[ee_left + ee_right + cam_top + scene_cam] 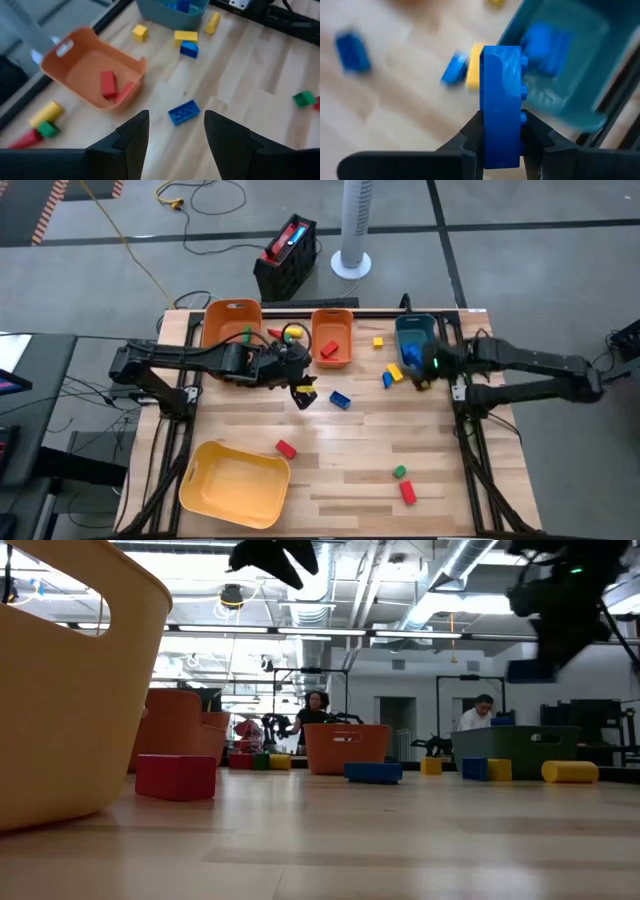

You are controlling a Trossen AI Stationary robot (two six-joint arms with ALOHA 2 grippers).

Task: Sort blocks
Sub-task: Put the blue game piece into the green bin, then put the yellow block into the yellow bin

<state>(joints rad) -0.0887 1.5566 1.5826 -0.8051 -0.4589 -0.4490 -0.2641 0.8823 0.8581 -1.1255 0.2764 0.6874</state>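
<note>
My right gripper (501, 127) is clenched on a blue brick (501, 105), carried edge-up near the table's far right corner, just beside the teal bin (570, 60), which already holds blue pieces. I judge this the drop-off step: next I need to get fully over the bin, then let go.

Left gripper (172, 132) hangs released, empty, over mid-table w/ a loose blue brick (184, 112) ahead of it, probably my next pick.

Right wrist view shows the grip. High view gives the layout: orange bin (331, 338), yellow bin (234, 481) at the near left corner, and other blocks scattered over the table (360, 450).
</note>
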